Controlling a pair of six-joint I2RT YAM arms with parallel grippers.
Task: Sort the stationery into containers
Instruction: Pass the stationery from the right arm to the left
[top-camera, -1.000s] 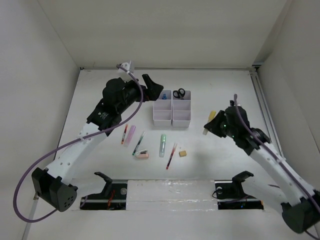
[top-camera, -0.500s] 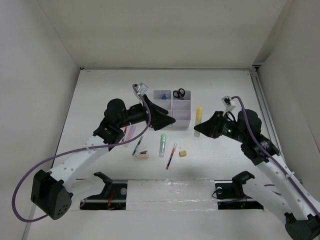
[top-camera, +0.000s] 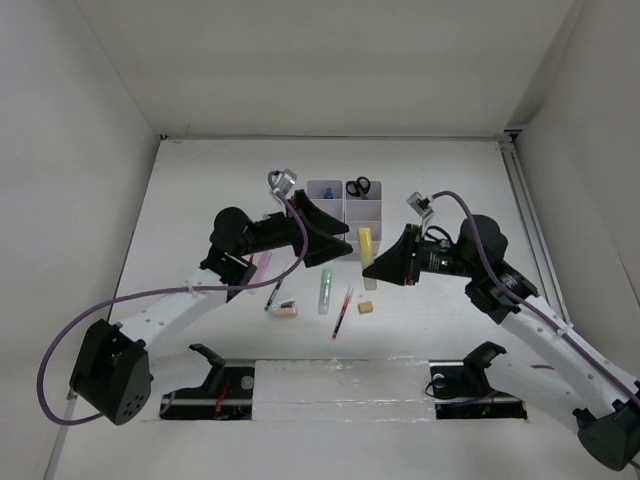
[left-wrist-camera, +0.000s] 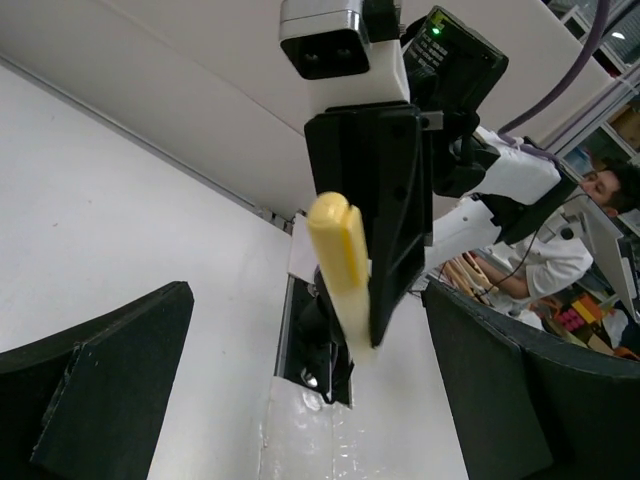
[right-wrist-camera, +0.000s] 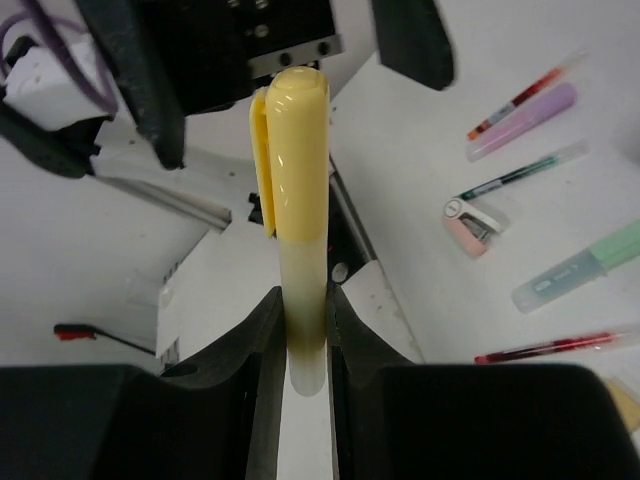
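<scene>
Top: right gripper (top-camera: 383, 264) was clamped on the yellow marker (top-camera: 368, 245), in the air just beside the white organiser (top-camera: 366, 211); left gripper (top-camera: 328, 235) gaped wide, facing it | Left wrist: marker seen between its spread fingers | Right wrist: fingers pinched the marker's pale end, cap pointing away.

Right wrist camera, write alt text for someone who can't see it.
The right claw grips a yellow marker by its pale lower end, cap toward the open left claw beyond. At right, pens, markers and a pink stapler lie on the white table.
</scene>
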